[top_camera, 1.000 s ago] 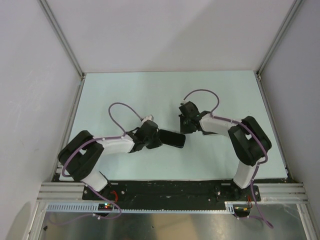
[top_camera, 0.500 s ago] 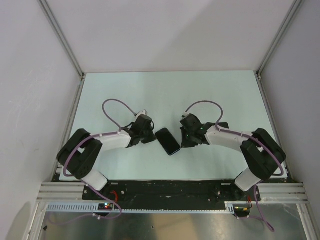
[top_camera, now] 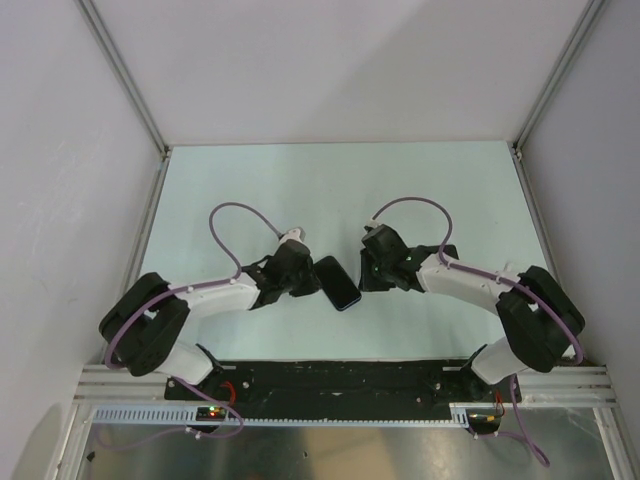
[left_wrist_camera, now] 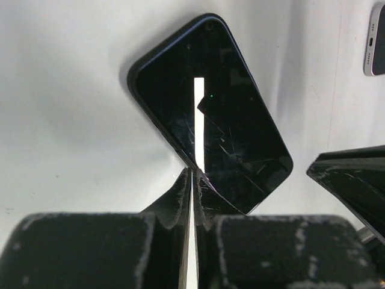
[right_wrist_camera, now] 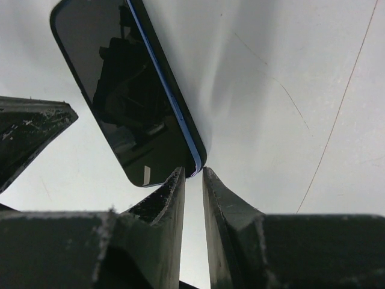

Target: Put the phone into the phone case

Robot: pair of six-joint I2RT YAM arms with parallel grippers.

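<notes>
A dark phone (top_camera: 338, 283) lies flat and slantwise on the pale table (top_camera: 450, 190) between both grippers. In the left wrist view the phone (left_wrist_camera: 210, 114) has a scratched black screen and a thick dark rim. In the right wrist view the phone (right_wrist_camera: 126, 90) shows a blue edge. I cannot tell whether the rim is a separate case. My left gripper (top_camera: 312, 274) is shut, with its tips (left_wrist_camera: 194, 174) against the phone's near edge. My right gripper (top_camera: 366, 275) is nearly shut and empty, with its tips (right_wrist_camera: 192, 171) at the phone's corner.
A light grey end of another flat thing (left_wrist_camera: 376, 39), with a slot in it, shows at the right edge of the left wrist view. The right gripper's finger (left_wrist_camera: 355, 180) shows there too. Grey walls and metal rails (top_camera: 140, 100) bound the table.
One second ago my left gripper was already shut beside the dark thing. It then lay on the table, between both grippers. Now my left gripper is still at its edge.
</notes>
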